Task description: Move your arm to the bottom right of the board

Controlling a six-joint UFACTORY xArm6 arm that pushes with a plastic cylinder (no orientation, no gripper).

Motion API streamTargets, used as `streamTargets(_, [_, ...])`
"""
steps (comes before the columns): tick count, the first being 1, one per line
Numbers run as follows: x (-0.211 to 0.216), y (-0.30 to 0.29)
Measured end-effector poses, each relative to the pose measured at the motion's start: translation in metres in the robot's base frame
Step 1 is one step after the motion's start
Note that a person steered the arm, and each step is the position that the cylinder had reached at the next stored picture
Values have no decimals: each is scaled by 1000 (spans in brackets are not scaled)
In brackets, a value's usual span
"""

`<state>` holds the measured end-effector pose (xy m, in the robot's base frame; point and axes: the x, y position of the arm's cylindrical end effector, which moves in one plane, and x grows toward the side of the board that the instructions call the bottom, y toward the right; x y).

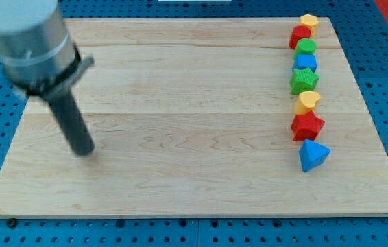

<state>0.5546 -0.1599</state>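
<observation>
My tip [83,149] rests on the wooden board [180,103] at the view's left, a little below mid-height, far from all the blocks. The blocks stand in a column near the board's right edge. From top to bottom: a yellow hexagon [308,22], a red block [299,36], a green round block [306,47], a blue block [305,62], a green star [304,81], a yellow block [308,101], a red star [307,126] and a blue triangle-like block [313,155].
The board lies on a blue perforated table [386,41]. The arm's grey cylindrical body [29,38] fills the view's top left corner above the rod.
</observation>
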Motion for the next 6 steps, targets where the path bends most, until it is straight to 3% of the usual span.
streamTargets(2, [61,199])
streamTargets(3, [64,253])
streamTargets(5, [54,406])
streamTargets(6, [-3,410])
